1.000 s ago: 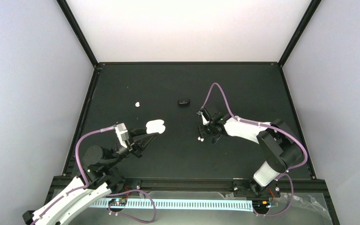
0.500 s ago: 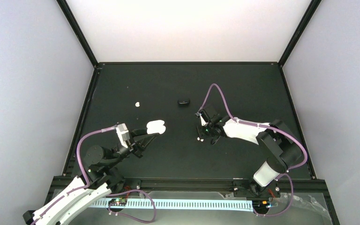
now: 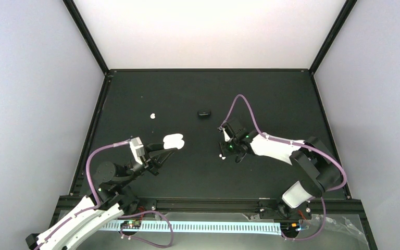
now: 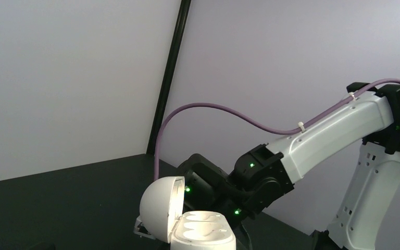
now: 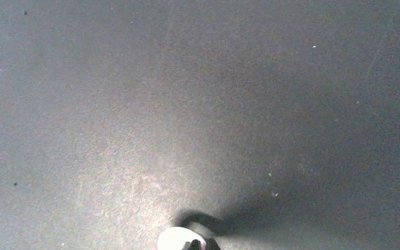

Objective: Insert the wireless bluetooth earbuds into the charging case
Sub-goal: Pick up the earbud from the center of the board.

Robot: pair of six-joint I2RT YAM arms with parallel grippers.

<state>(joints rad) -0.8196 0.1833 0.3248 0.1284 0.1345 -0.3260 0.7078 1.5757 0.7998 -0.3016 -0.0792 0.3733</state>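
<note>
Count: 2 earbuds, the far earbud point(image 3: 153, 115) toward the left edge of the bench point(image 3: 271, 94) and the near earbud point(image 3: 221, 156) mid-bench. 1 open white charging case point(image 3: 173, 140), 1 small black oval object point(image 3: 204, 113) toward the far edge. 2 arms: left arm point(image 3: 78, 221), right arm point(image 3: 273, 147).

The counter point(image 3: 271, 99) is matt black; from the right wrist it looks dark grey with fine pale specks. The charging case point(image 3: 173, 140) is plain white, inside and outside. The earbud at the left point(image 3: 153, 115) and the earbud by the right arm point(image 3: 222, 155) are white. A small oval object point(image 3: 203, 113) is black. The right arm point(image 4: 333, 130) has white shells, black joints, a purple cable point(image 4: 208, 105) and small green lights point(image 4: 251, 165). The walls point(image 3: 31, 78) are pale lilac-grey
</note>
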